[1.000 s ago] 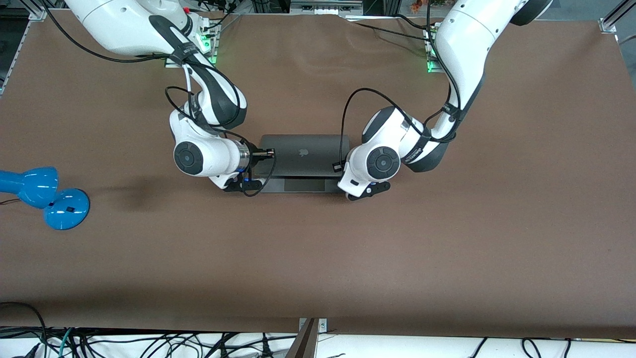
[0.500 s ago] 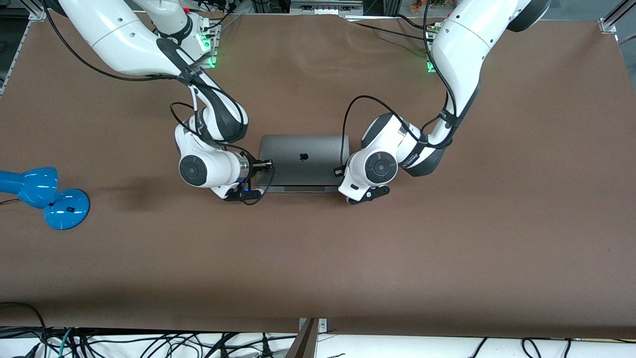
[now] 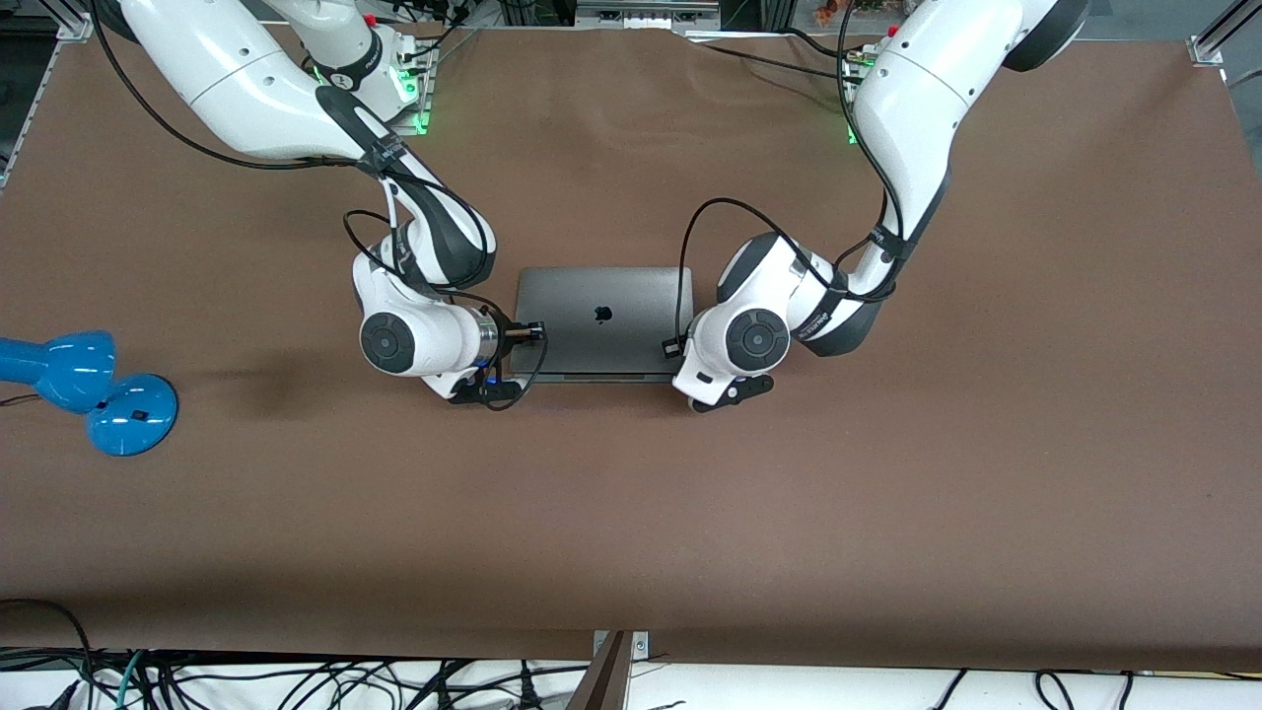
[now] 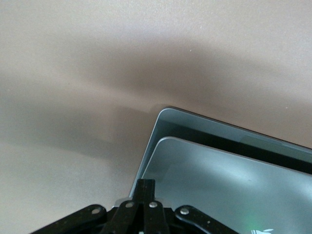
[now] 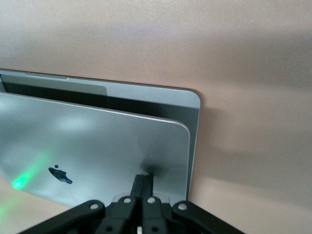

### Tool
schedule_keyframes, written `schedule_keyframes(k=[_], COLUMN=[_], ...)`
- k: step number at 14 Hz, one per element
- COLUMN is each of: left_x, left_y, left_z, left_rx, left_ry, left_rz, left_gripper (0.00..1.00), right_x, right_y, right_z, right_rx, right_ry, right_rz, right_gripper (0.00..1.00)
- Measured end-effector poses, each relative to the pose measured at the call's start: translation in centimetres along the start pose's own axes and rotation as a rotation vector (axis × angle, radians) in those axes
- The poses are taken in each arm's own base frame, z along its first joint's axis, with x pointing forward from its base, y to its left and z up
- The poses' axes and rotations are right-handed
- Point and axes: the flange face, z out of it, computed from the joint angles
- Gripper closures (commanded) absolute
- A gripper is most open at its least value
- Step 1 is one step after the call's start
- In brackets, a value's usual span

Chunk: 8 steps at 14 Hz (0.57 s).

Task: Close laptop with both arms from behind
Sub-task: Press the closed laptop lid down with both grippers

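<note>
Laptop [image 3: 603,320] lay near the middle of the brown table [image 3: 887,513], and from my console I saw its lid tipped almost flat, with only a thin strip of the base showing along the edge nearest the front camera. On my right wrist view the lid [image 5: 92,151] hovered just above the base, a dark gap between them at the corner, and the black apple logo [image 5: 60,174] sat on the grey metal off to the left of the fingertips.

At the lid's edge toward the right arm's end of the table I had the right gripper [image 3: 527,331], its fingers [image 5: 142,187] pressed together and their tips touching the lid's back. At the other edge I had the left gripper [image 3: 673,345], fingers [image 4: 145,192] likewise pressed together, resting on the lid near its corner. Neither pinched anything; both only bore on the metal.

Well apart from both grippers, at the right arm's end of the table, a blue lamp [image 3: 89,390] stood on its round base. Farther up, both arms ran back to their mounts, green lights glowing there.
</note>
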Motion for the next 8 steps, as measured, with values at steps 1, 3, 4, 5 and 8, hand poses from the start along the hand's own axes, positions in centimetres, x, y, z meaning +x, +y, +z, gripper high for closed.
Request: schedule_keyframes(k=[1,3,4,5,8], left_x=[0.1,0.2,0.3,0.4,0.7], left_y=[0.0,0.0,0.1,0.1,0.2], left_z=[0.2,0.4,0.5,0.7,1.5], left_rx=[0.001,-0.004,-0.008,-0.012,-0.016], left_ry=[-0.001,0.002,0.004,0.007,0.008], left_rz=[-0.001,-0.002,-0.003,-0.003,-0.006], left_gripper=[1.00,1.00,1.00,1.00,1.00], right_x=[0.0,0.2,0.4,0.4,0.6], right_y=[0.1,0.3,0.3,0.4,0.6], right_z=[0.0,0.0,0.0,0.1,0.8], right_rx=[0.000,0.001,0.004,0.006,0.009], right_ry=[0.001,0.010,0.018,0.021,0.015], right_rz=[0.001,0.003,0.002,0.001,0.004], right_gripper=[0.98,0.98,0.98,0.98,0.98])
